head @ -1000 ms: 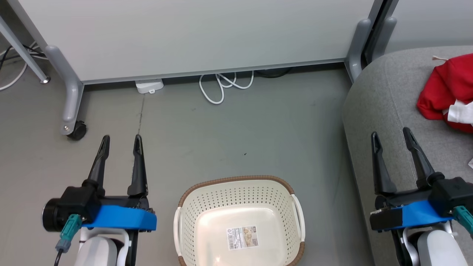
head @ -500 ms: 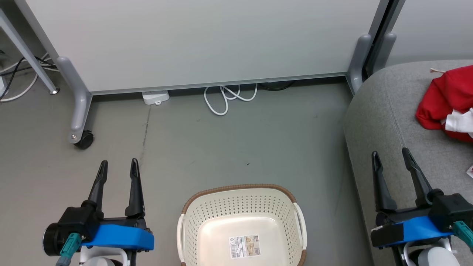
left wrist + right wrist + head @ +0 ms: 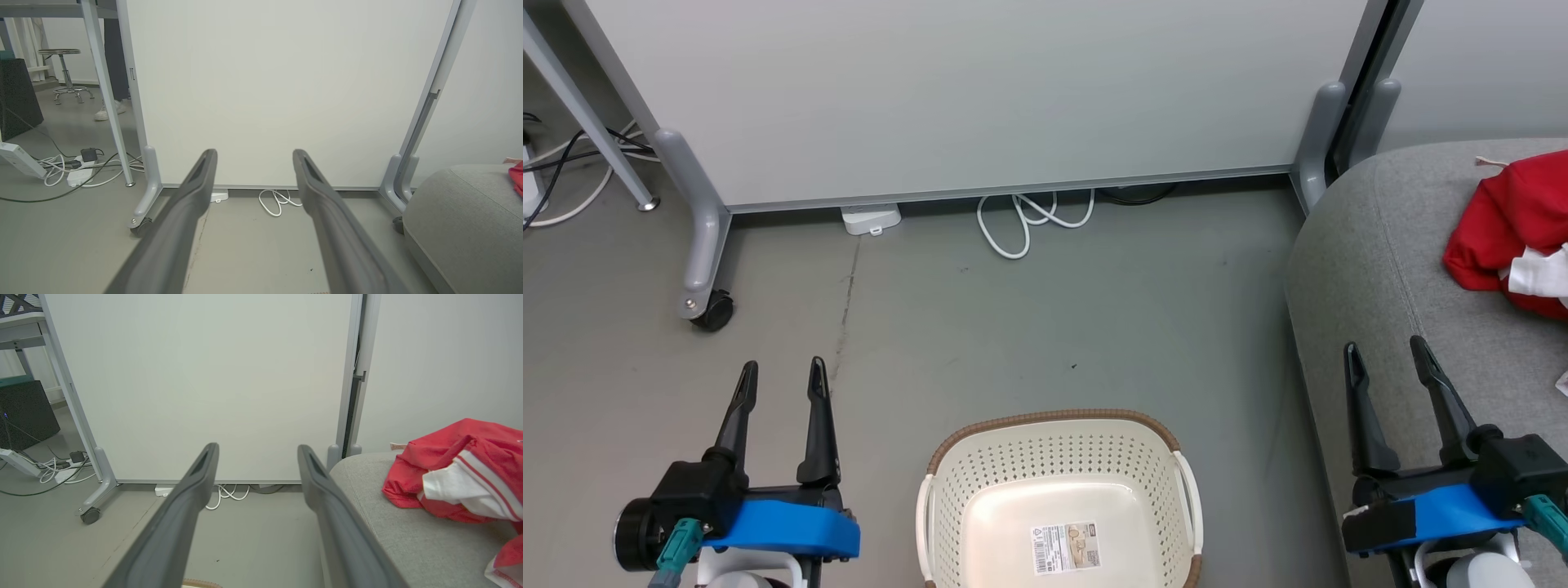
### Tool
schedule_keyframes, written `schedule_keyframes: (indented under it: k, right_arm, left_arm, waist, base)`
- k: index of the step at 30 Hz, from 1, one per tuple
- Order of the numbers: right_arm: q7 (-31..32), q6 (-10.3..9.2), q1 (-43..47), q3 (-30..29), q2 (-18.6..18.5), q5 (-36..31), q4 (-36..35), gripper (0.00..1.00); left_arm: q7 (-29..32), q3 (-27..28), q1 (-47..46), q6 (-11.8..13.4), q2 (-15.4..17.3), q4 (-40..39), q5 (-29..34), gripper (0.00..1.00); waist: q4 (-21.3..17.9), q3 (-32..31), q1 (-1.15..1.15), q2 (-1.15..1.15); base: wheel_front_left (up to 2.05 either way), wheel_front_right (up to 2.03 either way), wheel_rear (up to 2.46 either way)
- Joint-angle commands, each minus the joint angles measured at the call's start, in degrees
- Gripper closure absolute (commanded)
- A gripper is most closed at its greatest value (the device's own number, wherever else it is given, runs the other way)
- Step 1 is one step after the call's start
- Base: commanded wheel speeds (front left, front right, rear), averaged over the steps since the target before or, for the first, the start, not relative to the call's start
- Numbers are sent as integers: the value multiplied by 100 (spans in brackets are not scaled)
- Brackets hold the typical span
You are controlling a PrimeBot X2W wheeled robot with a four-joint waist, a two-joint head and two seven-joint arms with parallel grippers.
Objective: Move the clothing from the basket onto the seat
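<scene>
Head view has the left gripper (image 3: 783, 366) at the near left. Its two long dark fingers point toward the far panel (image 3: 980, 90), spread wide with nothing between them, above the grey floor (image 3: 1013, 327). The right gripper (image 3: 1384, 345) sits at the near right in the same pose, fingers wide apart and empty, over the left edge of the seat (image 3: 1372, 245). Each gripper's black base carries a blue bracket (image 3: 784, 527).

Between the two arms, near, the basket (image 3: 1054, 418) stands on the floor. It is oval, of cream-white perforated plastic, with a brown woven-look rim and white side handles. Its glossy bottom carries a printed label (image 3: 1066, 545).

The clothing (image 3: 1503, 220) lies crumpled on the seat at the far right, red with white panels. It is well apart from both grippers and from the basket. The seat is light-grey fabric with a rounded corner and a stitched seam. The far panel is smooth and white, on grey legs, the left one ending in a black castor (image 3: 712, 312).
</scene>
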Motion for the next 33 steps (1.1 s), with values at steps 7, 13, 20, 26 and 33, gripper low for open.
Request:
schedule_keyframes:
  k: [7, 13, 20, 26, 33]
  right_arm:
    - [45, 0, 10, -14, 14, 137, 223, 100]
    - [237, 0, -17, -45, 13, 868, 266, 100]
    - [416, 0, -20, -52, 12, 1655, 281, 100]
    - [564, 0, -32, -65, 11, 2278, 303, 100]
    - [729, 0, -50, -83, 9, 2949, 332, 100]
  left_arm:
    - [63, 22, 107, -1, -31, 188, -107, 100]
    - [246, 81, 74, -4, -30, 185, -803, 100]
    - [434, 135, 47, -8, -29, 168, -1551, 100]
    - [583, 177, 23, -11, -28, 156, -2146, 100]
    - [742, 223, -7, -15, -27, 145, -2787, 100]
  waist:
    - [2, 0, 0, 0]
    - [-16, -24, 0, 0]
    - [-36, -53, 0, 0]
    - [-54, -77, 0, 0]
    - [-75, -105, 0, 0]
  base:
    - [0, 0, 0]
    - [0, 0, 0]
    - [0, 0, 0]
    - [0, 0, 0]
    - [0, 0, 0]
